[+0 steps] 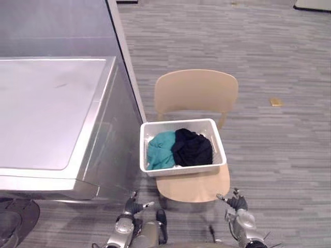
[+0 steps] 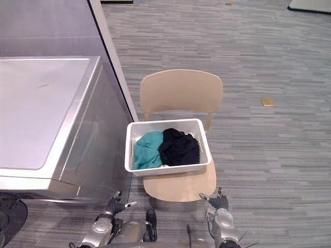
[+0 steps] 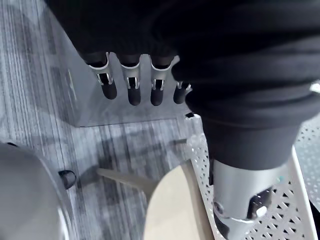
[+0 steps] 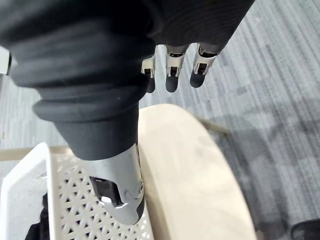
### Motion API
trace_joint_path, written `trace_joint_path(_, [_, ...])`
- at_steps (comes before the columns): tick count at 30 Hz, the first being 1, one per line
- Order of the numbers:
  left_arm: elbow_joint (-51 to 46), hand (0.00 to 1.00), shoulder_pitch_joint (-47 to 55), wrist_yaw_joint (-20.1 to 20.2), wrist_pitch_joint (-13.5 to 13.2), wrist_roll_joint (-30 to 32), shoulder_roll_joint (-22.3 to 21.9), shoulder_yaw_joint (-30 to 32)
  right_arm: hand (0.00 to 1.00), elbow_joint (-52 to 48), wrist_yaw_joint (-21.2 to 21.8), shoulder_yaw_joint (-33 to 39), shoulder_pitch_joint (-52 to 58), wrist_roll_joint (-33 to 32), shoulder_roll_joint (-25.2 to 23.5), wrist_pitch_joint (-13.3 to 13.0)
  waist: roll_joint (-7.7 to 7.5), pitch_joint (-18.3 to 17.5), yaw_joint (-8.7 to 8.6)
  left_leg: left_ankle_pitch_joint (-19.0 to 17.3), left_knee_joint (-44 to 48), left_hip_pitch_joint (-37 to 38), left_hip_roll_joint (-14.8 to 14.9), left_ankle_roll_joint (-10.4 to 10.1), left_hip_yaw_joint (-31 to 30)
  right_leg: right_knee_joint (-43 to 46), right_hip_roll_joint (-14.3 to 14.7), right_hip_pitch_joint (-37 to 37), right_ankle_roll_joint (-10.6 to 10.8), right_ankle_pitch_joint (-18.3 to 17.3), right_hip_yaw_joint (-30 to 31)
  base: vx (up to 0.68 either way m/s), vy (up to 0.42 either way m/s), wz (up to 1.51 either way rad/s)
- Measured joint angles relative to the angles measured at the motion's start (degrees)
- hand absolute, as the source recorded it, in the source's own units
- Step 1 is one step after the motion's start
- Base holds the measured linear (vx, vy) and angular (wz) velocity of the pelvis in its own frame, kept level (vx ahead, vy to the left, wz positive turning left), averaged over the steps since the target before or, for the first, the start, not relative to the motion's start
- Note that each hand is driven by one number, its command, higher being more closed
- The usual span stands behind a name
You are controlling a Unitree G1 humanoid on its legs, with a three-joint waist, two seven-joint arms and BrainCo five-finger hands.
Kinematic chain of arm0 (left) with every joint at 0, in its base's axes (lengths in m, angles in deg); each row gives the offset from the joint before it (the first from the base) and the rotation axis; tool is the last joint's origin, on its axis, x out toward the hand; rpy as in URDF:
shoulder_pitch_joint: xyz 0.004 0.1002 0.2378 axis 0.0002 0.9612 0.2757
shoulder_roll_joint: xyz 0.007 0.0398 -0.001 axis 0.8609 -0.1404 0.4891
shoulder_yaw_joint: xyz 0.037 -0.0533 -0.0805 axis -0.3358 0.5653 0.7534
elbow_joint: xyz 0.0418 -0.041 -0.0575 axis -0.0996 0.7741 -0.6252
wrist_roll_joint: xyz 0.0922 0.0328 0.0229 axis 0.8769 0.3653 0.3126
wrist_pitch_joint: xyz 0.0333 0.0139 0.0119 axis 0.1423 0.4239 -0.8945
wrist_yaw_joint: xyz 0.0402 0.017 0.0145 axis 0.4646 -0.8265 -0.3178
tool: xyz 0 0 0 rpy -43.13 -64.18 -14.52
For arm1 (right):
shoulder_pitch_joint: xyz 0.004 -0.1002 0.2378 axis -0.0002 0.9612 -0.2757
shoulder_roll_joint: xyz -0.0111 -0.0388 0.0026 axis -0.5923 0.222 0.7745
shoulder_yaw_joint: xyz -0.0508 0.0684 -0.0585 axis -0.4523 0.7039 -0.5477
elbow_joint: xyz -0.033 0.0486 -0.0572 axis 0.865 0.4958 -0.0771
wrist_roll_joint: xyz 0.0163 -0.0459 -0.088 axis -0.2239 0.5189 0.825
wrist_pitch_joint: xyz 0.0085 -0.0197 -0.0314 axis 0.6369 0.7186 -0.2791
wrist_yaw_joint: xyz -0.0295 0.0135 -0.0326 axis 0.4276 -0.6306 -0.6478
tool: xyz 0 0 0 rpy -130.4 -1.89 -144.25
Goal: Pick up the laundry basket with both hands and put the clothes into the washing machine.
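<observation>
- washing machine: silver sheet metal, smooth, with a soft satin sheen on the lid; the side panel is glossier and gives faint reflections
- laundry basket: white plastic, smooth and slightly glossy along the rim, its walls pierced in a fine lattice
- teal garment and black garment: soft matt cloth, crumpled
- chair: pale wood-look seat and back, smooth, low sheen
- floor: grey carpet, matt, rough, finely streaked
- left hand and right hand: fingers of bright polished metal with dark matt tips; cover dark, ribbed, matt
</observation>
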Motion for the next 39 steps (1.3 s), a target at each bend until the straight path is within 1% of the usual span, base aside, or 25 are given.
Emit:
trace_joint_path(1, [0.06,0.00,0.03,-0.03,0.01,0.03,0.21,-0.37,0.00,-1.93,-0.09,-0.05,0.96,0.73,0.39,0.19,-0.20,0.10,-0.79,-0.07,-0.28,0.75,-0.31,-0.13,-1.62,4.39,0.81,-2.60,-1.00,-1.62,5.70,0.08,0.081,0.92])
trace_joint_path(2, [0.06,0.00,0.56,-0.02,0.00,0.06,0.80,-0.48,0.00,-5.35,-0.51,-0.99,1.62,2.13,0.97,0.79,-0.25,0.12,-1.55,-0.04,-0.57,1.51,-0.45,-0.20,-3.52,5.04,3.27,-4.57,0.37,-4.67,12.30,0.09,0.061,0.82])
trace_joint_path(3, [0.07,0.00,0.71,-0.02,0.00,0.07,1.08,-0.48,0.00,-7.00,-0.93,-1.67,1.77,2.67,1.41,0.81,-0.27,0.28,-1.72,0.03,-0.99,2.08,-0.68,-0.29,-4.17,4.23,4.34,-5.36,1.06,-5.74,14.84,0.07,0.024,0.70])
trace_joint_path(5, [0.04,0.00,0.76,-0.06,-0.15,0.07,1.26,-0.40,0.00,-13.54,-1.57,-3.12,1.77,6.26,3.62,0.74,-0.20,0.29,-2.11,0.39,-1.48,2.49,-0.93,-0.94,-7.04,-4.66,8.23,-6.90,2.71,-7.46,21.88,0.10,-0.030,0.61])
trace_joint_path(6, [0.05,0.00,0.93,-0.05,-0.23,0.06,1.39,-0.39,0.00,-15.48,-1.60,-3.42,1.64,7.26,4.30,0.68,0.02,0.42,-2.24,0.56,-1.63,2.47,-0.92,-1.39,-7.81,-8.67,9.42,-7.16,3.00,-7.27,24.21,0.11,-0.073,0.61])
trace_joint_path(7, [0.13,0.00,0.99,-0.05,-0.38,0.05,1.53,-0.39,0.00,-17.05,-1.60,-3.56,1.58,7.99,4.71,0.67,-0.30,0.21,-2.46,0.71,-1.58,2.27,-0.96,-1.67,-8.57,-12.43,10.16,-6.88,3.64,-6.75,25.83,0.07,-0.081,0.63])
trace_joint_path(8, [0.39,0.00,1.15,-0.02,-0.84,-0.01,2.01,-0.40,0.00,-19.35,-1.80,-3.76,1.54,9.62,4.99,0.70,-0.72,0.11,-2.72,0.72,-0.97,1.86,-1.37,-1.94,-9.69,-17.50,10.77,-6.67,3.65,-5.01,27.02,0.11,-0.192,0.77])
trace_joint_path(9, [0.46,0.00,1.47,-0.01,-1.28,-0.05,2.42,0.16,0.00,-21.23,-1.71,-5.19,1.28,11.36,5.36,0.68,-1.78,-0.10,-2.74,0.69,0.35,1.54,-2.31,-2.16,-10.98,-20.87,10.61,-6.28,2.72,0.84,27.25,0.12,-0.215,0.72])
trace_joint_path(10, [0.87,0.00,1.58,-0.06,-1.27,-0.08,2.25,0.80,0.00,-21.27,-1.32,-5.87,0.94,11.81,6.08,0.65,-1.11,-0.18,-2.75,0.54,0.81,1.33,-1.95,-2.38,-11.81,-20.81,10.75,-5.98,2.56,0.77,26.80,0.14,-0.261,0.47])
trace_joint_path(12, [1.00,0.00,1.99,0.07,-1.77,-0.52,1.24,1.19,0.00,-21.31,-0.69,-9.47,-1.39,13.84,8.29,0.68,1.10,-0.39,-2.02,0.64,0.39,0.36,-0.02,-2.99,-13.22,-22.55,12.78,-5.63,1.60,1.24,24.85,0.11,-0.196,0.21])
trace_joint_path(13, [1.02,0.00,2.05,0.18,-1.88,-0.58,1.00,1.25,0.00,-21.32,-0.30,-10.29,-2.16,14.33,8.66,0.68,1.34,-0.30,-2.03,0.89,0.05,0.05,0.44,-3.35,-13.81,-23.19,13.23,-5.55,1.28,1.46,24.10,0.08,-0.194,0.28])
trace_joint_path(14, [1.02,0.00,2.05,0.37,-2.18,-0.59,0.86,1.31,0.00,-21.32,0.34,-11.82,-3.47,15.60,9.39,0.71,2.12,-0.19,-1.93,1.20,-0.37,-0.37,1.23,-3.83,-14.79,-24.04,14.03,-5.22,0.99,1.64,22.95,0.07,-0.190,0.37])
trace_joint_path(16, [1.00,0.00,2.06,1.17,-2.53,-0.79,0.88,1.90,0.00,-21.29,0.49,-14.44,-5.61,17.43,10.50,0.73,2.41,0.12,-1.49,1.89,-1.37,-1.06,2.08,-4.83,-16.64,-24.26,14.88,-5.15,0.96,1.66,20.72,0.05,-0.170,0.42])
trace_joint_path(18, [0.93,0.00,1.66,1.20,-3.22,-1.34,0.84,2.98,0.00,-20.26,0.86,-18.39,-10.58,18.64,12.00,0.70,2.27,1.89,-1.23,2.84,-1.79,-1.83,2.27,-6.08,-19.10,-24.25,15.18,-4.85,0.94,1.65,18.18,0.03,-0.109,0.56])
trace_joint_path(20, [0.80,0.00,0.89,1.19,-3.72,-2.28,0.86,3.12,0.00,-17.71,1.30,-20.75,-15.44,19.25,12.74,0.58,2.49,3.68,-0.84,3.54,-1.74,-2.78,2.01,-6.36,-20.52,-24.25,15.07,-4.85,0.90,1.66,16.86,-0.04,-0.049,0.58])
trace_joint_path(22, [-0.02,0.00,-0.29,1.20,-3.87,-2.30,0.85,3.08,0.00,-13.80,1.34,-23.40,-20.59,20.21,13.46,0.24,2.85,5.76,0.48,4.83,-1.75,-4.53,1.39,-6.54,-22.18,-24.24,14.67,-5.59,0.55,1.64,15.04,-0.07,-0.015,0.58])
trace_joint_path(24, [-0.38,0.00,-1.47,1.19,-4.18,-2.36,0.91,3.06,0.00,-9.76,1.33,-24.98,-25.03,21.20,13.86,0.21,3.78,8.21,1.18,5.90,-1.99,-6.05,0.74,-6.68,-24.39,-24.13,14.56,-5.92,-0.43,1.47,13.18,-0.12,-0.007,0.60])
trace_joint_path(25, [-0.51,0.00,-2.18,1.17,-4.35,-2.36,0.98,3.07,0.00,-7.20,1.27,-26.02,-27.63,21.90,14.02,0.25,4.14,9.19,1.92,6.76,-2.37,-7.36,0.39,-6.66,-25.32,-23.67,14.20,-7.15,-1.15,1.28,12.50,-0.15,0.011,0.51])
trace_joint_path(27, [-0.49,0.00,-3.47,1.10,-4.37,-2.35,1.24,3.15,0.00,-3.01,1.20,-27.07,-32.19,23.28,14.26,0.52,4.95,11.36,3.35,8.38,-3.75,-8.57,0.21,-6.75,-26.51,-22.55,13.74,-8.80,-1.32,1.23,11.39,-0.13,0.003,0.36])
trace_joint_path(30, [-0.89,0.00,-3.92,0.98,-4.41,-2.49,2.11,3.38,0.00,2.02,0.14,-29.44,-41.89,24.59,14.83,0.96,5.42,14.73,4.04,11.33,-6.39,-10.93,0.17,-7.06,-27.84,-20.72,13.46,-12.51,-1.68,1.35,10.71,-0.12,-0.024,0.19])
trace_joint_path(31, [-0.89,0.00,-3.95,0.95,-4.42,-2.57,2.12,3.36,0.00,2.19,0.07,-29.47,-42.38,24.59,14.93,0.96,5.47,14.84,4.08,11.43,-6.44,-11.10,0.17,-7.07,-27.89,-20.68,13.44,-12.72,-1.70,1.37,10.68,-0.14,-0.022,0.08])
trace_joint_path(33, [-0.80,0.00,-4.92,0.61,-4.42,-3.52,2.04,2.86,0.00,6.12,-1.37,-30.58,-48.86,25.05,17.79,1.09,6.32,16.00,5.39,13.41,-8.51,-13.21,0.38,-7.43,-28.81,-19.99,13.32,-15.61,-2.03,1.60,9.98,-0.12,-0.030,0.13])
trace_joint_path(34, [-0.79,0.00,-5.01,0.52,-4.42,-3.54,2.03,2.74,0.00,6.49,-1.54,-30.65,-49.21,25.12,17.93,1.12,6.44,16.07,5.47,13.53,-8.63,-13.30,0.38,-7.48,-28.96,-19.96,13.27,-15.71,-2.03,1.60,9.84,-0.08,-0.032,0.20])
trace_joint_path(37, [-0.62,0.00,-6.64,-0.27,-4.78,-4.95,1.61,0.89,0.00,11.39,-3.56,-31.61,-53.87,27.23,19.72,2.13,7.17,16.46,6.88,15.15,-10.26,-15.30,0.67,-7.81,-30.32,-19.62,13.07,-18.07,-2.26,1.75,8.80,-0.06,-0.047,0.16])
trace_joint_path(39, [-0.21,0.00,-8.74,-0.82,-5.16,-5.80,0.99,-0.05,0.00,14.52,-4.80,-33.15,-57.04,29.16,21.07,3.14,8.37,17.05,7.75,16.66,-11.75,-17.00,0.98,-8.49,-31.77,-19.32,13.15,-19.89,-2.32,1.75,7.53,-0.05,-0.085,0.22])
